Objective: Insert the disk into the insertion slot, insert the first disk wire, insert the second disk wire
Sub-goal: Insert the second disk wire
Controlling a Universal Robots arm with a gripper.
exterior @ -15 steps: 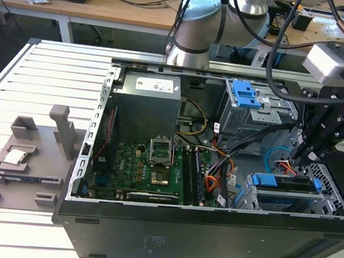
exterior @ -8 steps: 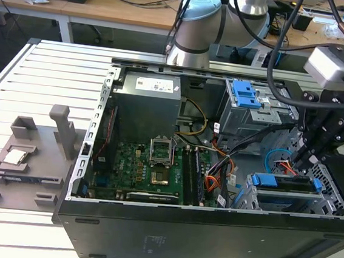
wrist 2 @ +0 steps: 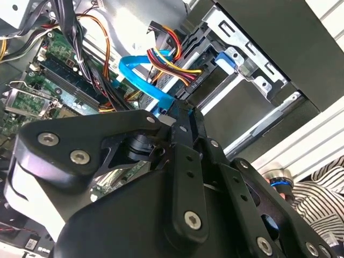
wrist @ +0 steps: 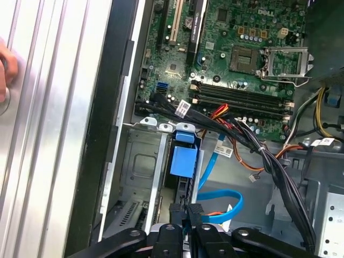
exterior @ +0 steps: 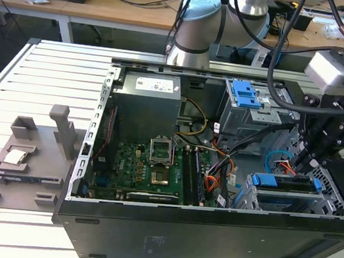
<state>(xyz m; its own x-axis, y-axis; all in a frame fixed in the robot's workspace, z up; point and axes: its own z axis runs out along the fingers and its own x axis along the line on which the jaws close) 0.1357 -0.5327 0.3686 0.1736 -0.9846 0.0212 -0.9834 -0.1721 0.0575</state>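
One disk sits in its slot; wire step in hand. Claw closed at the disk's rear beside the light blue cable, hold on any plug unclear; seating likely needs square alignment

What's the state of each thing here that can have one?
disk: seated in the cage slot.
drive cage: slot filled by the disk.
red-orange wire: plug looks seated at the disk's edge.
light blue cable: looped, end pinched in the gripper.
gripper: shut on the light blue cable.
computer case: side open.
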